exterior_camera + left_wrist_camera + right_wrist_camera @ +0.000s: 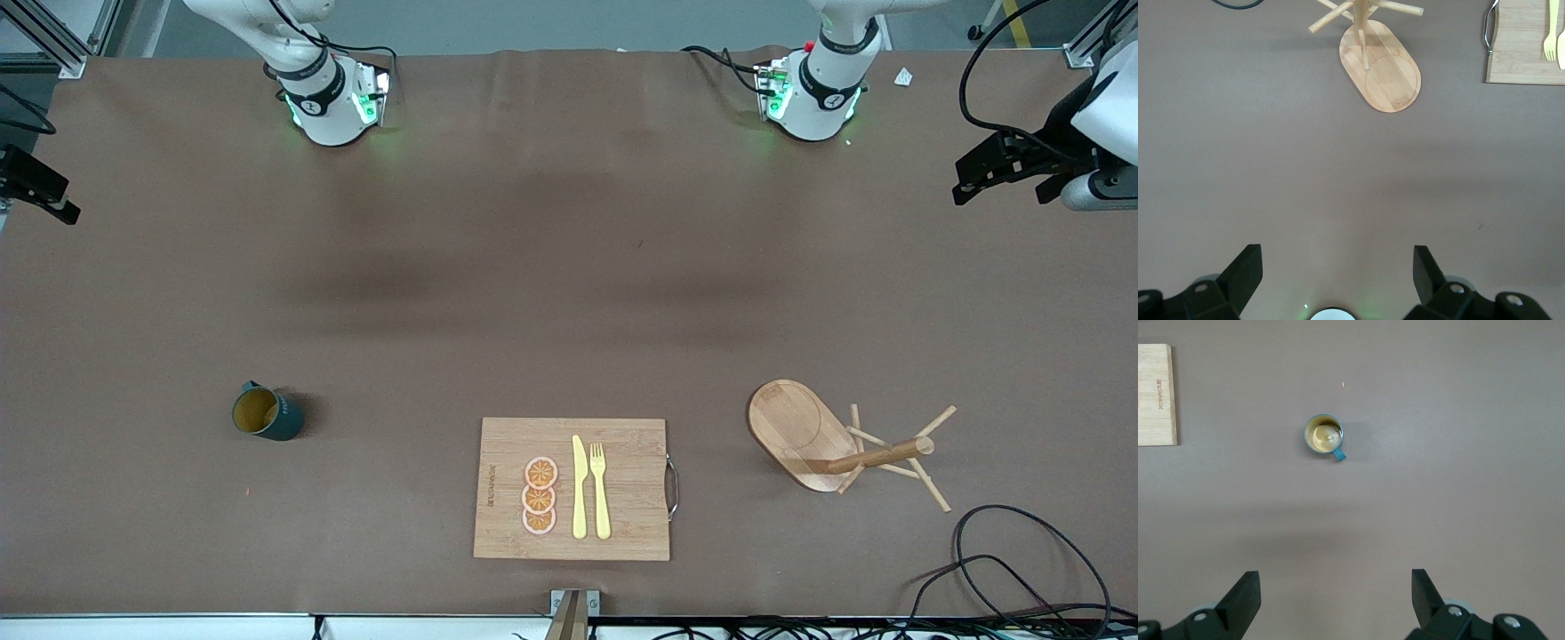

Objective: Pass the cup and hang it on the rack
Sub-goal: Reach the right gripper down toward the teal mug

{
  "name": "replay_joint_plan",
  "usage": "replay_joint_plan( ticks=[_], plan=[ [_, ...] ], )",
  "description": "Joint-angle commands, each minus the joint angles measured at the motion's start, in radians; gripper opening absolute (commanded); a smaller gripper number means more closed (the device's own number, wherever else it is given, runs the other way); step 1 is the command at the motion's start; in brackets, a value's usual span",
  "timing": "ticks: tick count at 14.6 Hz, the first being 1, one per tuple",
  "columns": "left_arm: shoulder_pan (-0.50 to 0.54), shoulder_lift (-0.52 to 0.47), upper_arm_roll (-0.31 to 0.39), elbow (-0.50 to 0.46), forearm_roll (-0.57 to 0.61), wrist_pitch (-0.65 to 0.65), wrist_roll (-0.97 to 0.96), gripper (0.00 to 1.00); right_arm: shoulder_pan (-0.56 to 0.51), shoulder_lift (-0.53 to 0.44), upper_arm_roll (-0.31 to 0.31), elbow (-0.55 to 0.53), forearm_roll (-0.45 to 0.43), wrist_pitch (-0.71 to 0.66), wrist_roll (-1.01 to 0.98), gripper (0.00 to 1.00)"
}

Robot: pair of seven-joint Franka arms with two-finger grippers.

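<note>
The cup (pixel 267 413) stands upright on the brown table toward the right arm's end, its tan inside showing and its handle pointing toward the robots. In the right wrist view the cup (pixel 1324 435) lies well ahead of my right gripper (pixel 1335 576), which hangs open and empty high over bare table. The rack (pixel 805 431) stands toward the left arm's end, its pegs spreading from the post. My left gripper (pixel 1338 252) is open and empty, high above the table near its own base, with the rack (pixel 1388 77) far ahead of it. Both hands show at the edges of the front view.
A bamboo cutting board (pixel 631 516) with a yellow knife, a yellow fork and orange slices lies between cup and rack, nearer the front camera. Black cables (pixel 1022 569) coil at the table's corner past the rack. Dark gear (pixel 1005 164) overhangs the left arm's end of the table.
</note>
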Motion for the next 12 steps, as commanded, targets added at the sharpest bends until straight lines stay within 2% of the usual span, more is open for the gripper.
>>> replay_joint_plan(
  ticks=[1,6,9,12],
  plan=[
    [0.001,-0.004,-0.004,0.010,-0.004,-0.017,0.000,1.00,-0.012,0.002,0.013,0.011,0.016,-0.026,-0.004,1.00],
    [0.001,-0.001,-0.003,0.012,-0.002,-0.016,-0.007,1.00,0.007,0.026,0.019,0.011,0.017,-0.014,-0.015,1.00],
    [0.001,0.000,-0.003,0.027,-0.004,-0.017,-0.010,1.00,0.079,0.153,0.021,0.009,0.020,0.081,-0.001,1.00],
    [0.001,0.000,-0.004,0.027,-0.004,-0.017,-0.004,1.00,0.095,0.316,0.021,0.007,0.043,0.208,-0.001,1.00]
  ],
)
